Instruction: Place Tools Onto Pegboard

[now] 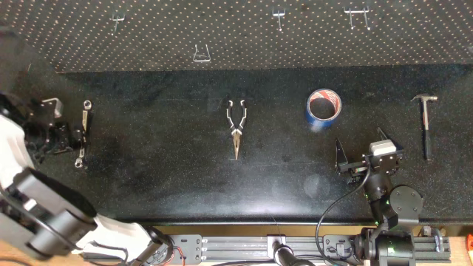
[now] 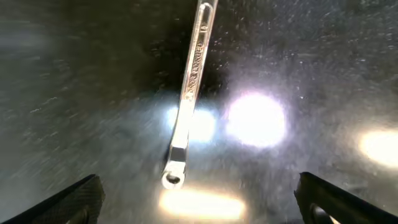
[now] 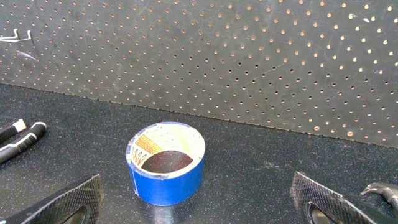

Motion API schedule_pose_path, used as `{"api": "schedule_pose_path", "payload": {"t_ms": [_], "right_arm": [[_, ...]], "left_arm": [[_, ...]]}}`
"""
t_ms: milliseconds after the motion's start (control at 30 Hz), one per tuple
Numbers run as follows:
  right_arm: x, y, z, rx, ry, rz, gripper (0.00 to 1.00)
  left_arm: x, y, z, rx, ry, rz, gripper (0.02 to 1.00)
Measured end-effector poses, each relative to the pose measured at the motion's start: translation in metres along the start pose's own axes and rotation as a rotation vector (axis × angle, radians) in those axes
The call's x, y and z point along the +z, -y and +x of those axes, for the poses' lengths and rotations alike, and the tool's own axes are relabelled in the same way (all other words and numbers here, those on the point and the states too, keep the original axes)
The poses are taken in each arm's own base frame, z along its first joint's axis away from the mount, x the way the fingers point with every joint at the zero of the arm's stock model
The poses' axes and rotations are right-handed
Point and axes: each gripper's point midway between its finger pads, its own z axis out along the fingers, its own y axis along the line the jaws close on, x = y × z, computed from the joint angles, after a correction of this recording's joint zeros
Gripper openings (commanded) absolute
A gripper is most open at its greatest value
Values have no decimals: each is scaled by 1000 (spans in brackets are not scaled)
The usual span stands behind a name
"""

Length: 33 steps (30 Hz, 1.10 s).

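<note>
A silver wrench lies on the black table at the far left. My left gripper hovers right over it, open; in the left wrist view the wrench runs up between the wide-apart fingers. Pliers lie at the table's middle, a blue tape roll right of them, and a hammer at the far right. My right gripper sits near the front right, open and holding nothing, facing the tape roll.
The pegboard stands along the back of the table with several metal hooks on it. In the right wrist view the plier handles and the hammer head flank the tape.
</note>
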Motion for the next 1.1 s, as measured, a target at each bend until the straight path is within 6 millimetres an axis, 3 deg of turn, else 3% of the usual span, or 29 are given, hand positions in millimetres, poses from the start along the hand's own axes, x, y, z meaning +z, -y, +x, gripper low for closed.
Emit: {"api": "schedule_pose_path", "payload": {"t_ms": [267, 367, 533, 767, 1100], "right_arm": [[0, 0, 0, -1, 1, 0, 980], [0, 0, 0, -1, 1, 0, 980], [0, 0, 0, -1, 1, 0, 980], [0, 0, 0, -1, 1, 0, 980], [0, 0, 0, -1, 1, 0, 980]], "left_arm": [[54, 8, -27, 77, -104, 51, 1000], [56, 0, -43, 87, -90, 26, 1000], [43, -7, -66, 160, -42, -19, 998], [62, -8, -54, 247, -116, 3, 998], [66, -9, -51, 269, -134, 4, 1000]]}}
